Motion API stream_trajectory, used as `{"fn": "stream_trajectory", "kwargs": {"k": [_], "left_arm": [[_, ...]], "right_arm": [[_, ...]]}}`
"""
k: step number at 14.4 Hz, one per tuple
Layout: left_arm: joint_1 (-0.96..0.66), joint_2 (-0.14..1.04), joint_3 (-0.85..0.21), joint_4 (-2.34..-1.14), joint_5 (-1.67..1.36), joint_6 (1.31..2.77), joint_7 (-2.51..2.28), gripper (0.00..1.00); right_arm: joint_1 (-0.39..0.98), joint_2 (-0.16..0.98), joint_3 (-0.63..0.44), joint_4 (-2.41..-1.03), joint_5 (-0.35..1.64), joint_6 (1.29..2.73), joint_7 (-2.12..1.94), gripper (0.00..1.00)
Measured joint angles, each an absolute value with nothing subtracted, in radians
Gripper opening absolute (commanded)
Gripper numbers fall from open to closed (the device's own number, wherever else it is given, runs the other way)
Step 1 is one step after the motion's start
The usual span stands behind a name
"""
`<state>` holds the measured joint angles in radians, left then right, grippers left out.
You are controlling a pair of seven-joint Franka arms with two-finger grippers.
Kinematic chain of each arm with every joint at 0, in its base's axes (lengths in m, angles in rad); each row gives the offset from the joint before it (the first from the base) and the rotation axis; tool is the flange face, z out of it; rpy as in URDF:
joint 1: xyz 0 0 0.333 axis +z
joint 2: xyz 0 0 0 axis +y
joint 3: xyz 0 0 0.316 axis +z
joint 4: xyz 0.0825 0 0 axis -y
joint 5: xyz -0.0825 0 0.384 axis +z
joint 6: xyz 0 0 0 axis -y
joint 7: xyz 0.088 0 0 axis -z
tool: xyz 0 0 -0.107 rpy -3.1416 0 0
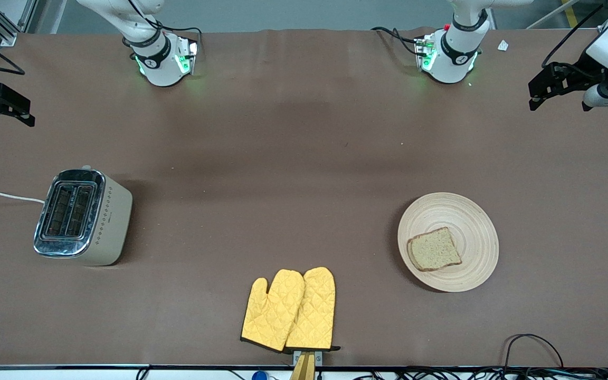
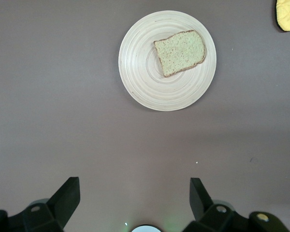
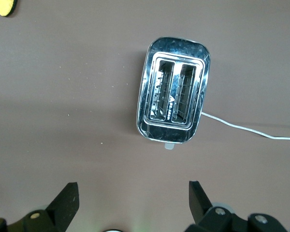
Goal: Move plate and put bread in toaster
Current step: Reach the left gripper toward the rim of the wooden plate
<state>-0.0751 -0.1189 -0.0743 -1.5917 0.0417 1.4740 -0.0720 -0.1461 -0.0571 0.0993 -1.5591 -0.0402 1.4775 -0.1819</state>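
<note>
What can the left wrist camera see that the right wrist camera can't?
Only the left wrist view shows the plate with the bread lying on it, and the open left claw over bare table. Only the right wrist view shows the toaster, both slots empty, its white cord, and the open right claw. Both share the brown table and a corner of the yellow oven mitts.

High front overview of the table (image 1: pixel 304 158); both wrist views apparently straight down from well above
</note>
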Motion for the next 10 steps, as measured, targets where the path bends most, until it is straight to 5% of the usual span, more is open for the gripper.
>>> {"fn": "stream_trajectory", "kwargs": {"k": [6, 10], "left_arm": [[-0.066, -0.084, -0.048, -1.582, 0.034, 1.471, -0.068, 1.0], [-0.057, 0.044, 0.111, -1.571, -0.105, 1.524, 0.101, 1.0]], "right_arm": [[-0.133, -0.057, 0.099, -1.559, -0.04, 1.479, -0.182, 1.0], [-0.132, -0.057, 0.099, -1.559, -0.04, 1.48, -0.182, 1.0]]}}
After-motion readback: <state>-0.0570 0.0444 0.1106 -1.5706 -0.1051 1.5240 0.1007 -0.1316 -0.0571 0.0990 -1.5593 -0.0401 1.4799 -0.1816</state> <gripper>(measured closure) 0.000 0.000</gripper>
